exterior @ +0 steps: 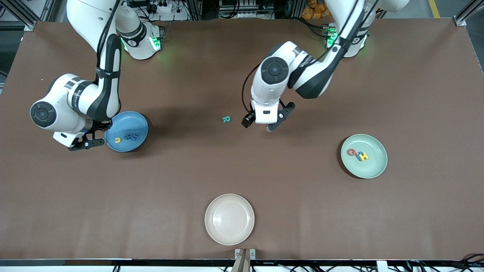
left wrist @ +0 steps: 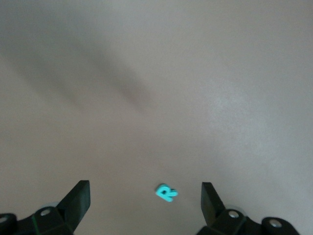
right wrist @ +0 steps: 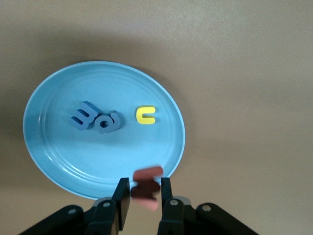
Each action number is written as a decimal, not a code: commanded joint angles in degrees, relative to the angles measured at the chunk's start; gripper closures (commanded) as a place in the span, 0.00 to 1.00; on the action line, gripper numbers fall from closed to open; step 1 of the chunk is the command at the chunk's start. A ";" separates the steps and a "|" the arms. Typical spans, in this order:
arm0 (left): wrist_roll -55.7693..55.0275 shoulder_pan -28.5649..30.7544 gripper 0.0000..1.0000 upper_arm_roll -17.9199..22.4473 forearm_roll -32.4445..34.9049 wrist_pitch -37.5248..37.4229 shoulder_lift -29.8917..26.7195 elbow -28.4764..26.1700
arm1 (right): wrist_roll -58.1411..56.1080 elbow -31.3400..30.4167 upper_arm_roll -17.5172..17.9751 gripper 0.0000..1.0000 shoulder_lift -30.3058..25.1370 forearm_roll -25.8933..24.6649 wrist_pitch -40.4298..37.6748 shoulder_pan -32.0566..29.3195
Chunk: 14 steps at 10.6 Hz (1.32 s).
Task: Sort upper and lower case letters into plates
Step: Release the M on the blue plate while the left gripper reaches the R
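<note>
Nearest the camera sits the cream plate (exterior: 229,219), bare and not part of the sort. Up at the right arm's end, the right gripper (right wrist: 142,196) is letting go of a red letter (right wrist: 145,188) over the rim of the blue plate (exterior: 126,131). Already lying in that plate are two blue letters (right wrist: 96,120) touching each other and a yellow letter (right wrist: 145,115) just beside them. So this is a delivery in hand: my read is that the red piece is already being let go, though at the rim it could tip off onto the table (exterior: 242,75).

Mid-table, the left gripper (left wrist: 145,198) hangs with its fingers spread wide, and the teal R (exterior: 225,119) lies flat on the table between them in the wrist view. That looks like a pickup lining up; it calls for a straight descent and a careful close, the R being tiny and flat.

The green plate (exterior: 364,156) toward the left arm's end holds a red, a blue and a yellow letter, clustered and touching.
</note>
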 commanded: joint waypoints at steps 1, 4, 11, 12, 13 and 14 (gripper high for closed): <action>-13.76 -7.54 0.00 6.33 -1.38 2.70 5.32 3.66 | -1.26 -0.81 -0.35 0.17 -0.25 0.46 0.61 0.14; -26.43 -13.26 0.00 11.52 -1.82 2.79 11.05 8.85 | -1.18 -0.81 -0.35 0.00 -0.25 1.51 0.52 -0.04; -48.07 -17.14 0.00 11.71 -3.31 7.45 17.29 12.38 | -0.74 -0.72 -1.14 0.00 -0.43 3.71 -0.09 -0.04; -48.96 -17.23 0.00 11.45 -3.40 8.06 18.17 12.47 | -0.74 -0.72 -1.23 0.00 -0.52 3.71 -0.09 -0.04; -50.36 -17.76 0.00 11.45 -3.31 9.20 18.96 12.47 | -0.74 -0.72 -1.84 0.00 -0.52 3.80 -0.18 0.05; -51.33 -18.02 0.00 11.36 -3.40 9.91 19.67 12.47 | -0.74 -0.64 -2.37 0.00 -0.69 3.97 -0.70 0.05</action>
